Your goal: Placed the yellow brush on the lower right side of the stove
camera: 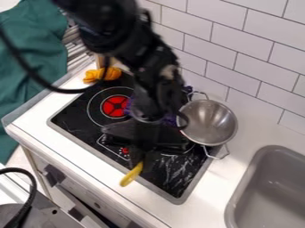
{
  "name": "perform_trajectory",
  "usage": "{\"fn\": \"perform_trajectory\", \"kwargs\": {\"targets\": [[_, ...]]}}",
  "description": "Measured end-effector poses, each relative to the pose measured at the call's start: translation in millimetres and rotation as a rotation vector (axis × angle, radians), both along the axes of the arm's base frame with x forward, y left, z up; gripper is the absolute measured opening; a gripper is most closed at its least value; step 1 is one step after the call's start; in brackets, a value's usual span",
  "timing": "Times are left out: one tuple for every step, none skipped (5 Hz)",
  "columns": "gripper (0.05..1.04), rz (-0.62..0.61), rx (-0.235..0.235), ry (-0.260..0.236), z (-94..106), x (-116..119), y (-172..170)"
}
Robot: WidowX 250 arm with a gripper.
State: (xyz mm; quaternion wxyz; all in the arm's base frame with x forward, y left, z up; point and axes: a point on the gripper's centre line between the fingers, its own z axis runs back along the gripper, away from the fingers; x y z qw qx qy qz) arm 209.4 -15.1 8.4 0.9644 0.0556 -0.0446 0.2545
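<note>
The brush (pixel 132 174), apparently gripped by the hand (pixel 140 161), could be tipped onto the surface (pixel 134 194) if released across the edge of the stove (pixel 182 176) just below the hand.

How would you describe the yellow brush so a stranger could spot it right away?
Find the black stove, left of the gray sink. At its near edge, just below the gripper, the brush shows as a slim yellow end crossing the rim. It's smooth and narrow, unlike the lumpy orange thing near the stove's top corner.

Cam abv, angled dn twd stove (pixel 179 174) & wall (pixel 243 55), fairly nr.
</note>
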Motion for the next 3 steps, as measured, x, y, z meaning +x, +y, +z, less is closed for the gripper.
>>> {"fn": "perform_trajectory", "kwargs": {"targets": [[0.069,0.048,0.012,0.012,-8.1,18,-3],[0.069,0.073,0.003,0.025,-14.9,28,-2],[0.069,0.124,-0.034,0.065,-31.1,29,11]]}}
